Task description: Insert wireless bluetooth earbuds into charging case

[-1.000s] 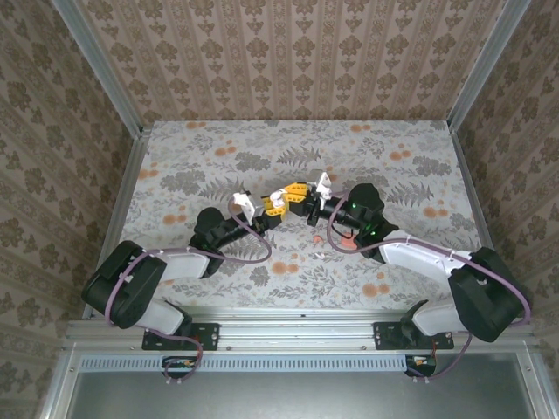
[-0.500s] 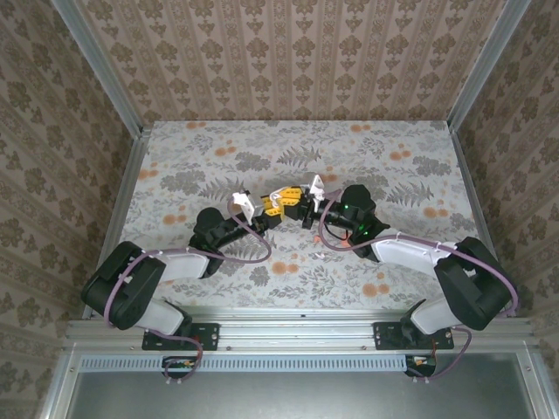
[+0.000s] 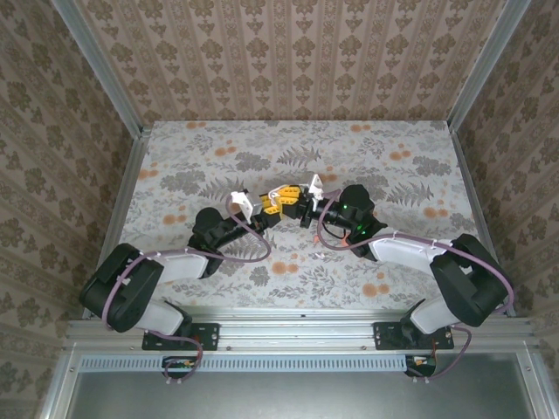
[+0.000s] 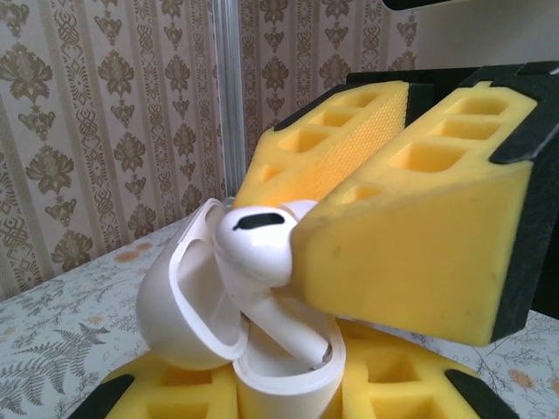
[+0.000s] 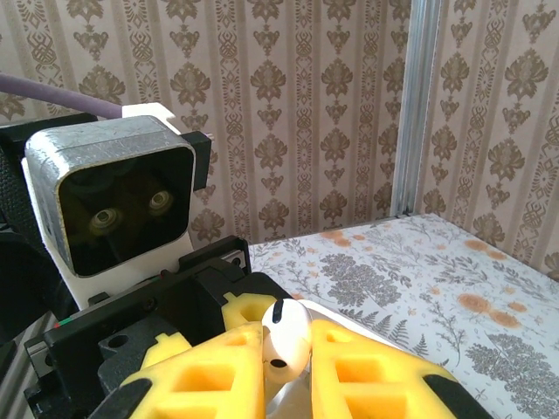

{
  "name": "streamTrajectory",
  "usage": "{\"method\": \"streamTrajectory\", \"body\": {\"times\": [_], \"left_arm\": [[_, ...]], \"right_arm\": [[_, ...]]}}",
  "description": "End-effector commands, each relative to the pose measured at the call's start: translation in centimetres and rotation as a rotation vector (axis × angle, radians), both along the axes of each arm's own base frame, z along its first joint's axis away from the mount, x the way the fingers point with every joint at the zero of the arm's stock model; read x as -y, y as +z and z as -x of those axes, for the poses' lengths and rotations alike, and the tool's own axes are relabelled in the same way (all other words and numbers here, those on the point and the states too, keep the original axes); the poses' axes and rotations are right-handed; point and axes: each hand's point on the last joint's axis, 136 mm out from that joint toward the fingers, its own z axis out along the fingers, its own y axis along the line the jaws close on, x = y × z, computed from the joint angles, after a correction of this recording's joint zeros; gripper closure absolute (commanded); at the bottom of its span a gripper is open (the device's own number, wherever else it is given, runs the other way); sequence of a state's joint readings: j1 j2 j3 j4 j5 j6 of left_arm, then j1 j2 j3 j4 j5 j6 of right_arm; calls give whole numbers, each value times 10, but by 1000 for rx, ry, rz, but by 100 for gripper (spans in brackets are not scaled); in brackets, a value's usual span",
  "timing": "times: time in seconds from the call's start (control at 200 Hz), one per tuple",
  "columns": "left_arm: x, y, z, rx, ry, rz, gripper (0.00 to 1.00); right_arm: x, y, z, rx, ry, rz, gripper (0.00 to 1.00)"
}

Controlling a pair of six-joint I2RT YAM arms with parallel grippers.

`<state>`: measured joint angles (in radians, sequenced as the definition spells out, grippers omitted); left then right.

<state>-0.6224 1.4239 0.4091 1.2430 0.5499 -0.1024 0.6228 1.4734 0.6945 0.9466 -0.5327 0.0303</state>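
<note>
A white charging case [image 4: 288, 384] with its lid [image 4: 183, 305] swung open sits between the yellow pads of my left gripper [image 4: 279, 397], which is shut on it. A white earbud [image 4: 258, 244] is pinched by my right gripper [image 5: 284, 371], whose yellow fingers [image 4: 410, 244] come in from the upper right in the left wrist view. The earbud's stem points down into the case's open well and its tip is inside the rim. From the right wrist, the earbud [image 5: 284, 340] stands upright between the two pads. From above, the left gripper [image 3: 276, 203] and the right gripper [image 3: 303, 209] meet at the table's middle.
The floral table surface [image 3: 410, 175] spreads around both arms, with patterned walls and aluminium posts [image 5: 417, 105] at its edges. The left wrist camera housing [image 5: 113, 205] sits close in front of the right gripper. The arms' cables [image 3: 249, 253] loop near the grippers.
My right gripper has moved left with the earbud, closing the gap to the left gripper and the case. The left arm has barely shifted.
</note>
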Motion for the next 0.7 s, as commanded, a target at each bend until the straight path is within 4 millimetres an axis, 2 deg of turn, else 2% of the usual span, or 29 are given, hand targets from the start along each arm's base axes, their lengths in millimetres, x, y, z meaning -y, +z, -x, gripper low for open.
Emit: {"method": "streamTrajectory", "body": {"times": [0.0,0.195,0.695], "left_arm": [[0,38,7,80,-16,82,89],[0,39,6,76,-14,86,89],[0,40,6,78,-14,88,89]], "right_arm": [[-8,0,5,11,43,1,83],[-11,-2,14,21,96,9,82],[-9,-14,21,21,114,38,81]]}}
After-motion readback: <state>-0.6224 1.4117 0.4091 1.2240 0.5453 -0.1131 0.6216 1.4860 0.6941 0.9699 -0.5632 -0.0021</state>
